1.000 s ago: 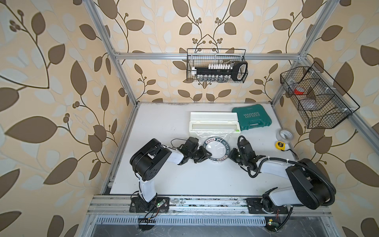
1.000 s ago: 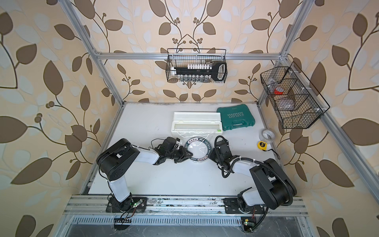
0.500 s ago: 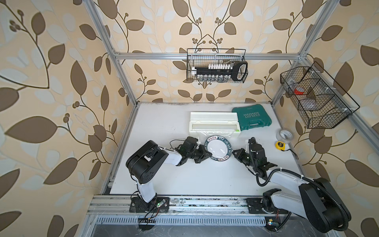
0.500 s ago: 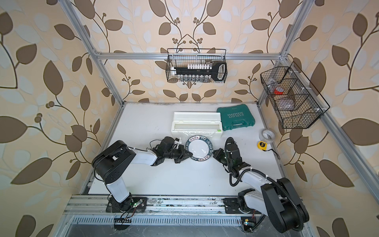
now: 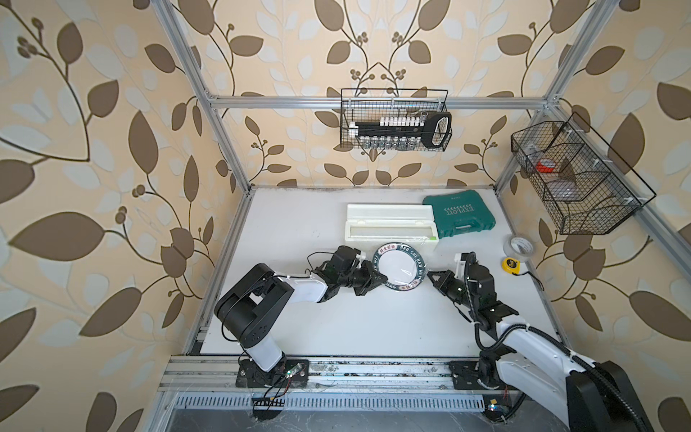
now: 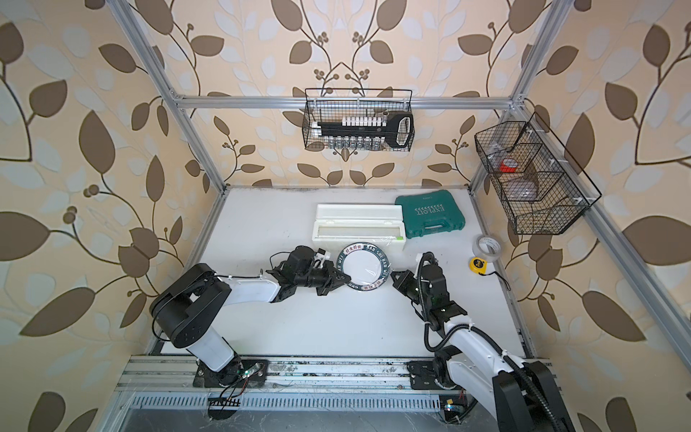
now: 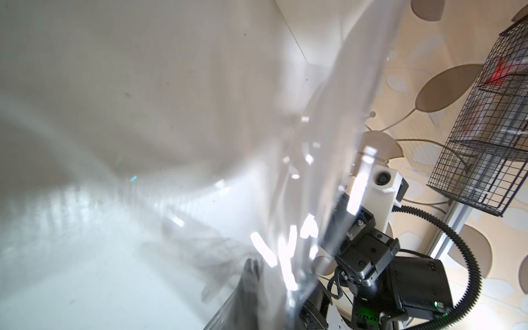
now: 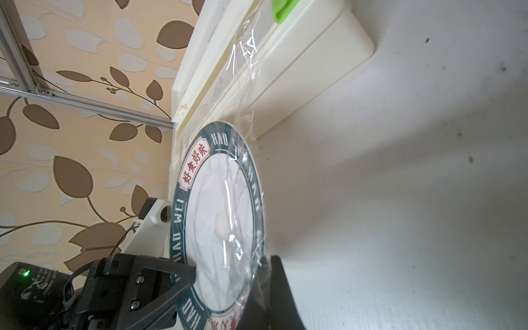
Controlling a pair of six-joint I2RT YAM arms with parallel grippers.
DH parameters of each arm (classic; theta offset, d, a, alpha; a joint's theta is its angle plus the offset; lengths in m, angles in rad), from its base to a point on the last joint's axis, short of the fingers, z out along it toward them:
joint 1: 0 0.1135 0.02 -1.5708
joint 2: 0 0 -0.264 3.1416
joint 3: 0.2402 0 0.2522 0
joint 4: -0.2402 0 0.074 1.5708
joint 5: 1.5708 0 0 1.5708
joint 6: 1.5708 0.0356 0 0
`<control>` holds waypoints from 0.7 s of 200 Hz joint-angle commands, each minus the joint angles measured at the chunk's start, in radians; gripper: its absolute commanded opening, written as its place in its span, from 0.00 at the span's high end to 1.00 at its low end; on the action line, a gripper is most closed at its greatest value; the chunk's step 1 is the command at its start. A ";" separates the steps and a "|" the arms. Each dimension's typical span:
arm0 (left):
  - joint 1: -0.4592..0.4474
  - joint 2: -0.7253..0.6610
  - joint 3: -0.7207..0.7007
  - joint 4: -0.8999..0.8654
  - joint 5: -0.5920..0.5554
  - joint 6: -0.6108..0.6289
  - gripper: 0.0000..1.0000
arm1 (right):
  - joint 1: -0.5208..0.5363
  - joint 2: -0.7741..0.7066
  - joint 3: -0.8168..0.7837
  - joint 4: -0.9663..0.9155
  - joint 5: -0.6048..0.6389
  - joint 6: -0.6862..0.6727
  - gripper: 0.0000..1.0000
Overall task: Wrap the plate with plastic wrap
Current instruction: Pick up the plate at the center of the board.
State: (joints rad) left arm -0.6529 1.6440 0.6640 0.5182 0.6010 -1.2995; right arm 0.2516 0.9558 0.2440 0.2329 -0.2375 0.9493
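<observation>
The plate (image 5: 402, 266) is held up over mid-table just nearer than the white dispenser box (image 5: 390, 228), left gripper (image 5: 377, 278) pinching its left rim, right gripper (image 5: 430, 275) pressed shut beside its right rim; the plastic wrap (image 8: 243, 94) looks flimsy and clingy, best pinched at a free edge

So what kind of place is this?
Probably a robot test booth, not a home: a metal frame carries wallpapered panels, two robot arms are mounted on a rail, and wire baskets hang above.
</observation>
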 commanded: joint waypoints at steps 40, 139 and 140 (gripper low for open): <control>0.006 -0.096 0.011 -0.030 0.063 0.039 1.00 | -0.039 0.151 0.013 0.023 0.029 -0.006 1.00; -0.024 -0.057 0.053 0.073 0.149 -0.013 1.00 | 0.001 0.382 0.079 0.461 -0.232 0.116 0.87; -0.024 -0.056 0.054 0.075 0.149 -0.013 1.00 | 0.001 0.384 0.078 0.464 -0.235 0.117 0.86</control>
State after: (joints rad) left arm -0.6533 1.6093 0.6743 0.4900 0.6117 -1.3201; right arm 0.2405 1.3106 0.3042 0.5316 -0.3981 1.0100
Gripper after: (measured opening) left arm 0.071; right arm 0.077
